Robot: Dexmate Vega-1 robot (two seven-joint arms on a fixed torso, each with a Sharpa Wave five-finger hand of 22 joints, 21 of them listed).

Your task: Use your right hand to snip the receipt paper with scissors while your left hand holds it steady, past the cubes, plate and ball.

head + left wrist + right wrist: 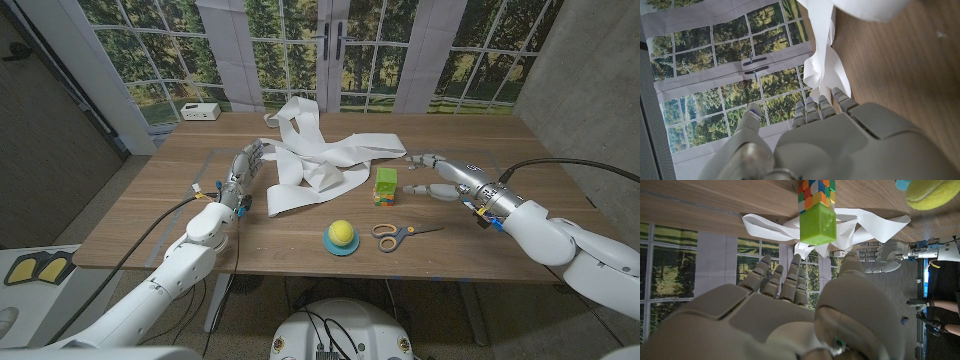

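A staged robot test room, not a real home. The back wall is a printed backdrop (300,50) showing paned windows and a forest, hung in loose sheets with visible seams. Grey concrete-like walls (580,80) flank it. A wooden table (150,220) stands in the middle, with tape marks on its surface. Black cables (140,245) trail from the white robot arms (160,290).

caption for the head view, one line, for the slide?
Both hands, left and right, open beside the receipt paper; scissors lie untouched near the ball on its plate.
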